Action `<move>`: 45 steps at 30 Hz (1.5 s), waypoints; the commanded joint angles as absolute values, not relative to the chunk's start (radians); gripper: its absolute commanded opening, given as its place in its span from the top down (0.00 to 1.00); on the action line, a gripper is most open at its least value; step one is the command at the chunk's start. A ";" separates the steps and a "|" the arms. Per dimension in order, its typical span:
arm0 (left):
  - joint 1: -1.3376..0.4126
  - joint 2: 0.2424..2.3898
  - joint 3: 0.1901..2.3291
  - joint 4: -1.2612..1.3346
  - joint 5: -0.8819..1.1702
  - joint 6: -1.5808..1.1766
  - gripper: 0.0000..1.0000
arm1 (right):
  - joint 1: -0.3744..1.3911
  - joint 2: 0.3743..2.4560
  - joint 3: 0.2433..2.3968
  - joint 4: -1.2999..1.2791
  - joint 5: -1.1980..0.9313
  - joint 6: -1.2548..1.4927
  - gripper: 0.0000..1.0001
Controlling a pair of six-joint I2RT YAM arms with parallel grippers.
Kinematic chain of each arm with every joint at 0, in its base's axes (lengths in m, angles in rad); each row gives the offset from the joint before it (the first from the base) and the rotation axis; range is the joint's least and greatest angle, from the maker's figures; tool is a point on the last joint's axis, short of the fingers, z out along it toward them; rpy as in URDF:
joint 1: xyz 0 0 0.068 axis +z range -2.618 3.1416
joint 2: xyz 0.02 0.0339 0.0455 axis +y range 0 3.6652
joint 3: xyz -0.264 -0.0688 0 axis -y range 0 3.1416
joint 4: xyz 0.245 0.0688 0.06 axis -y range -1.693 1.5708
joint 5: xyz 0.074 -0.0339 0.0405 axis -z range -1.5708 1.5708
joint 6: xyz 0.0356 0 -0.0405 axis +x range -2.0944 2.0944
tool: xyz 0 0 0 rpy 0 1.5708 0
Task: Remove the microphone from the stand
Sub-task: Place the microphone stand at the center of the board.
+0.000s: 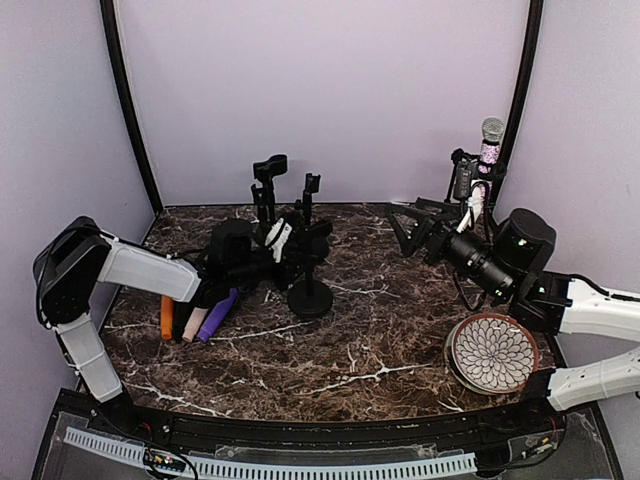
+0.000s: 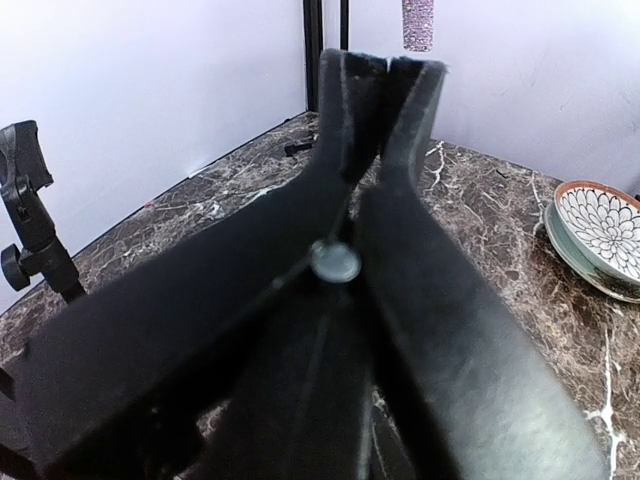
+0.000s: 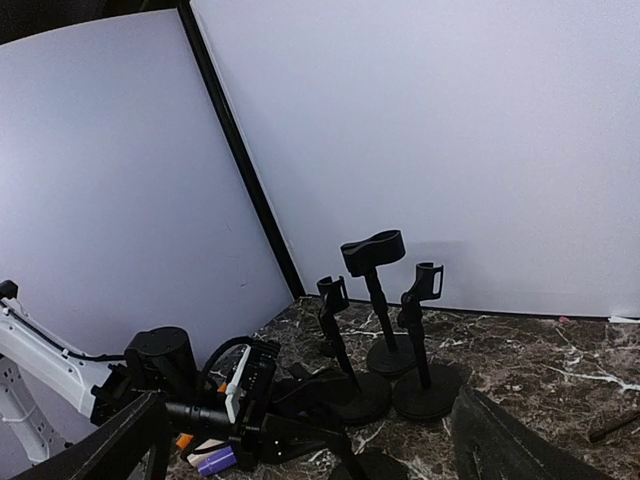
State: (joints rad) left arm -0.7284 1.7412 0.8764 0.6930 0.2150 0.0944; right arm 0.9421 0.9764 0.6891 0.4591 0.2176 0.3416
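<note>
Two grippers: one is seen drawn nearly together, the other spread wide.
Left gripper (image 2: 386, 66): the fingers are pressed almost together at the tips, with only a thin slit between them; whether anything is pinched there cannot be told.
Left gripper's place: it is held at mid-table, among the empty black stands (image 1: 270, 170), well above a round stand base (image 1: 310, 298).
Right gripper (image 1: 403, 228): the jaws are spread wide and nothing is seen between them; it is held just left of the mic stand (image 1: 463, 182) and is not touching it.
Microphone (image 1: 491, 135): a pink glittery body with a silver mesh head is seated upright in the clip of the mic stand at the far right corner, and is touched by neither gripper.
Table (image 1: 380, 340): a dark marbled top is seen.
Patterned plate (image 1: 492, 352): it is set near the right arm's base.
Coloured items (image 1: 195, 322): orange, pink and purple pieces are laid side by side under the left arm.
</note>
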 commanded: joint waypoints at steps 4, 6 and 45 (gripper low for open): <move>-0.666 1.858 1.049 0.658 0.270 0.151 0.97 | 0.928 0.948 0.675 0.466 0.250 0.329 0.02; -0.654 1.888 1.082 0.641 0.275 0.158 0.97 | 0.927 0.947 0.674 0.465 0.253 0.327 0.02; -0.555 2.122 1.472 0.340 0.251 0.300 1.00 | 0.890 0.942 0.686 0.427 0.295 0.340 0.02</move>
State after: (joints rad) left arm -0.5861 2.1391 1.4734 0.4721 0.3218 0.2054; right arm 0.8986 0.9627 0.6815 0.4061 0.2745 0.3294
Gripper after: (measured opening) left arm 0.255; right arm 0.985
